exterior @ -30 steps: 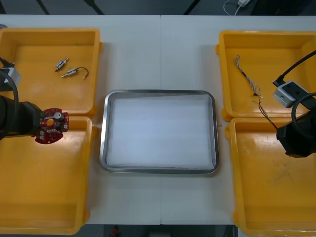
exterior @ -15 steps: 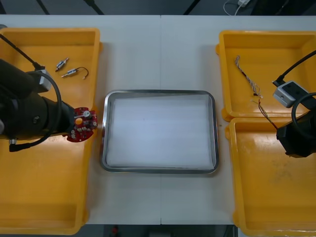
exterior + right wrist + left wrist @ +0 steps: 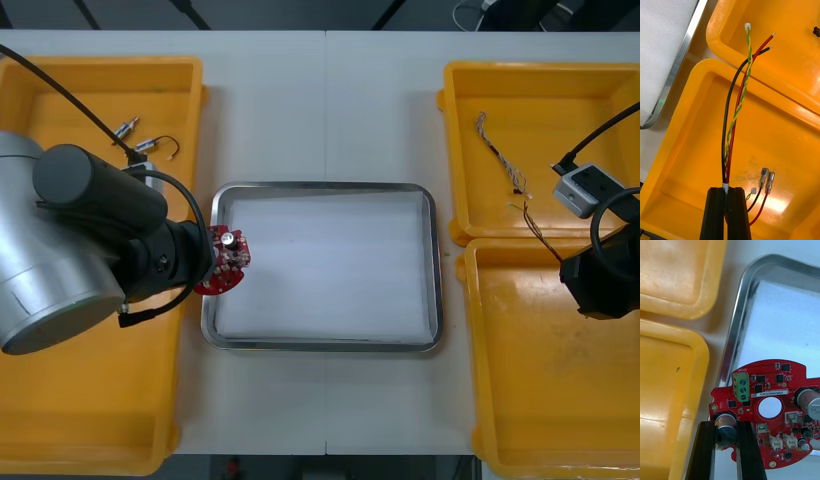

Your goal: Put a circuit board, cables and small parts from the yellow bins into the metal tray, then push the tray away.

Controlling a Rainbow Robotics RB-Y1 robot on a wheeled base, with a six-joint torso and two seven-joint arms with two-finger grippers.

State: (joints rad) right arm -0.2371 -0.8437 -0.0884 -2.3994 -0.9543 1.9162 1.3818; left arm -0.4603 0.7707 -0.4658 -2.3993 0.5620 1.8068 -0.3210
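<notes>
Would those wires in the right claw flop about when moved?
Probably little: the cables hold a gentle bow out of the right gripper rather than going limp, so fairly springy. Their thin free ends may sway; likely light.

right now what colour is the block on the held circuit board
Green block on the circuit board; best in the left wrist view.

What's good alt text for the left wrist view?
The left gripper is shut on a black cylindrical component of a round red circuit board, holding the board over the rim of the metal tray, partly above its white inside. Two yellow bins sit just outside that rim.
</notes>
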